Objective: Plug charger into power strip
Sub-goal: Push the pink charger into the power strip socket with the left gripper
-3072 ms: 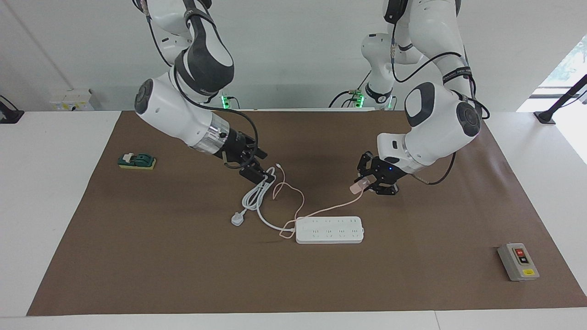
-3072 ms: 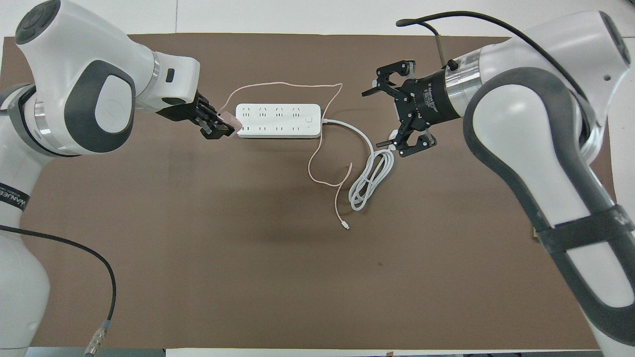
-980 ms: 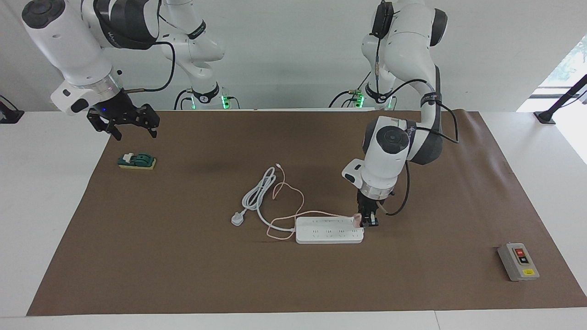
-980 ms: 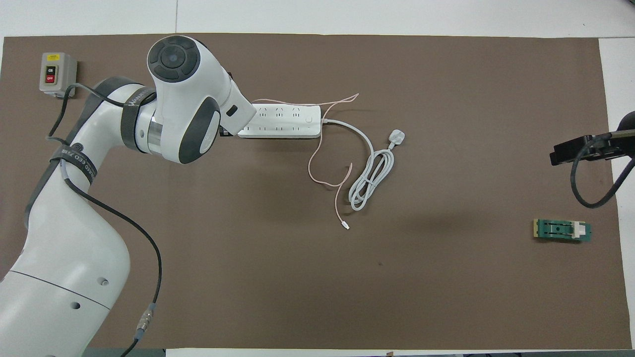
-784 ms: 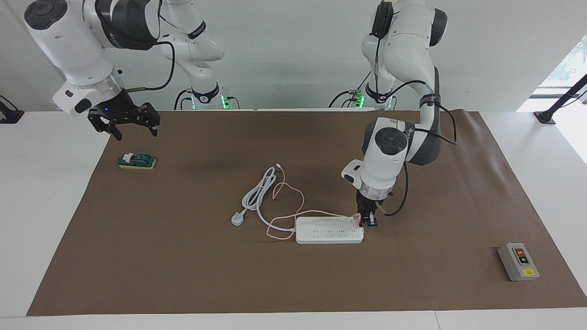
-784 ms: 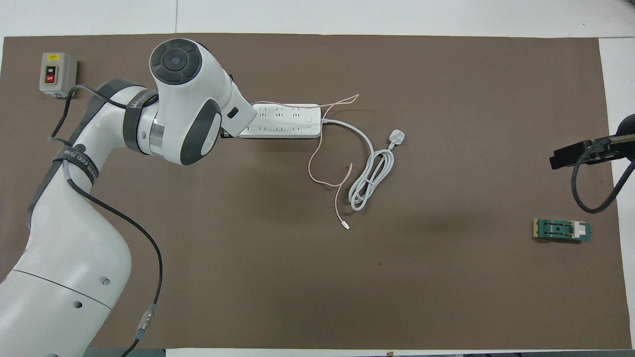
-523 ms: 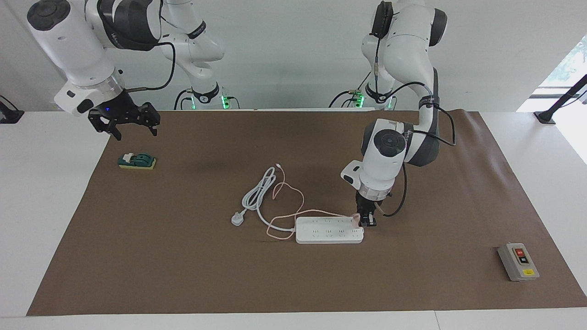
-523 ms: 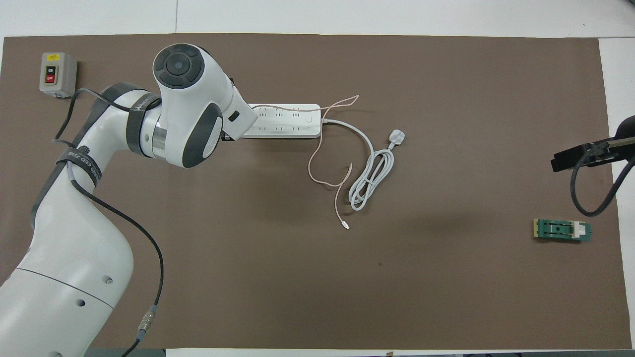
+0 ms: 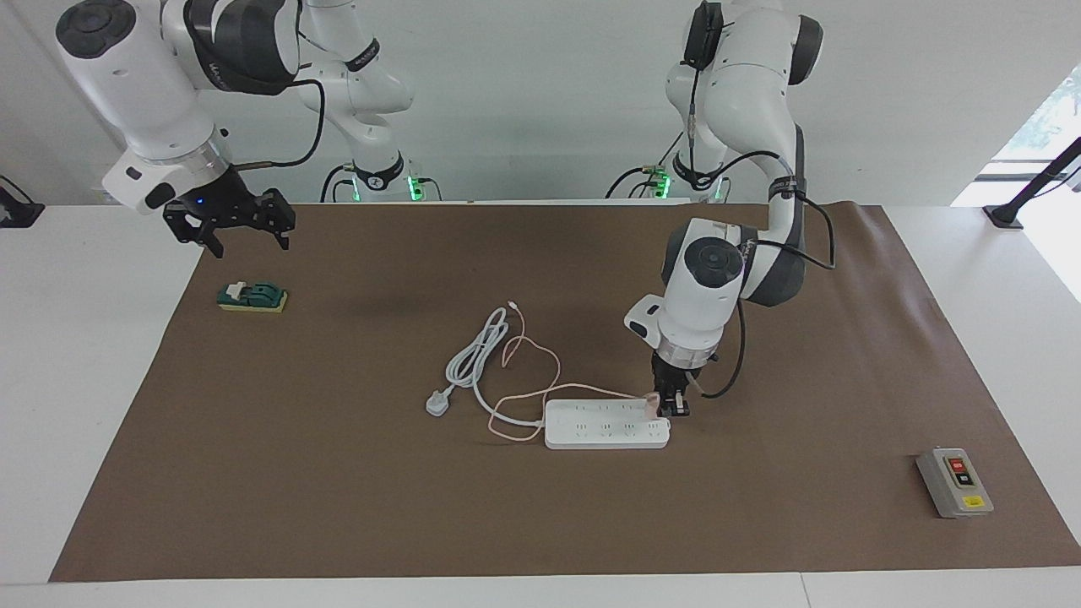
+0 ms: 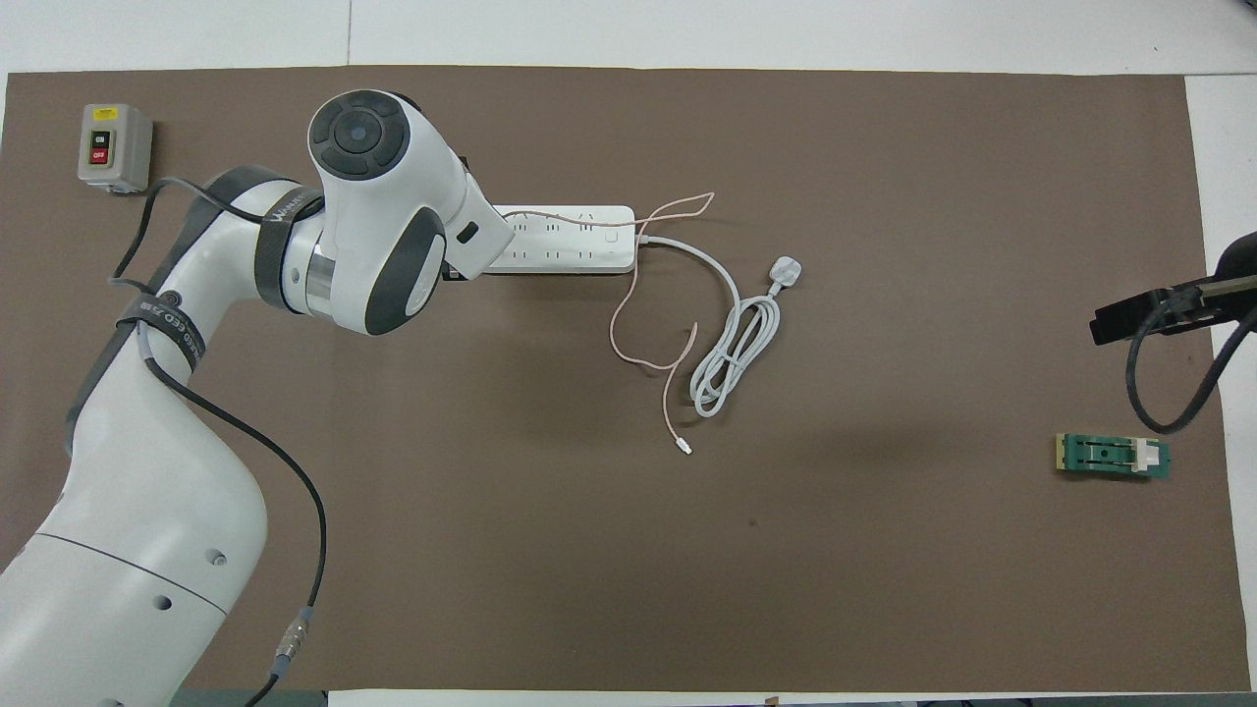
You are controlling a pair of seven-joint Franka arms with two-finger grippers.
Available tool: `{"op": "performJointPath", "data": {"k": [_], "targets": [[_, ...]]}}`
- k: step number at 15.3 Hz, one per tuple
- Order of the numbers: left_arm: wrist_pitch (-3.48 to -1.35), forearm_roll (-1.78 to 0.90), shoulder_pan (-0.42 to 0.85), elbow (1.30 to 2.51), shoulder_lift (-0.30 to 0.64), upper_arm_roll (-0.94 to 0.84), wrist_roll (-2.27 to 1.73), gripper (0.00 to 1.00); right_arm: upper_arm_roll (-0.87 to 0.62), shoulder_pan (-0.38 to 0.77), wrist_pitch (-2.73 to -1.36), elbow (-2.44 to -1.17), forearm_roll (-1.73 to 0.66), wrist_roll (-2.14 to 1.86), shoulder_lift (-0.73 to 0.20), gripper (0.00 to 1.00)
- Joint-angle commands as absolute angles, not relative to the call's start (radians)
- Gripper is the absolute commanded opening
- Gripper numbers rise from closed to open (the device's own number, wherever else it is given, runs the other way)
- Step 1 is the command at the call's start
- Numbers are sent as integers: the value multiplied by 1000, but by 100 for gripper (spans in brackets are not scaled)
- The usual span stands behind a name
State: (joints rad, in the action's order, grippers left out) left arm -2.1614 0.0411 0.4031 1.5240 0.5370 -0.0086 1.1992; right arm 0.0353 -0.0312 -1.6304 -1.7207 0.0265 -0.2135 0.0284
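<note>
Charger (image 9: 651,404) looks light and rigid, pinched by its sides in the left gripper (image 9: 670,408) over the power strip (image 9: 606,424)'s end socket. Right gripper (image 9: 230,221) waits wide open, holding nothing.

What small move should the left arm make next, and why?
Probably press straight down. The left gripper is shut on the charger, which sits at the end of the power strip toward the left arm, over the outlets. Whether the prongs are seated cannot be told. The right gripper waits, open.

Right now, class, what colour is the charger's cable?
Pale pink; the cable shows best in the overhead view.
</note>
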Motion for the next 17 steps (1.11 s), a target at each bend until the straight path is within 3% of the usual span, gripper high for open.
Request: {"op": "performJointPath", "data": {"k": [1,17], "targets": [[-2163,55,416,1568,511,-2,1192,0,28,-44,-1649,-1755,44,-221,57,100],[-2146,17,422,1606,491,-3,1181,0,26,-44,-1637,-1747,43,-225,61,100]]}}
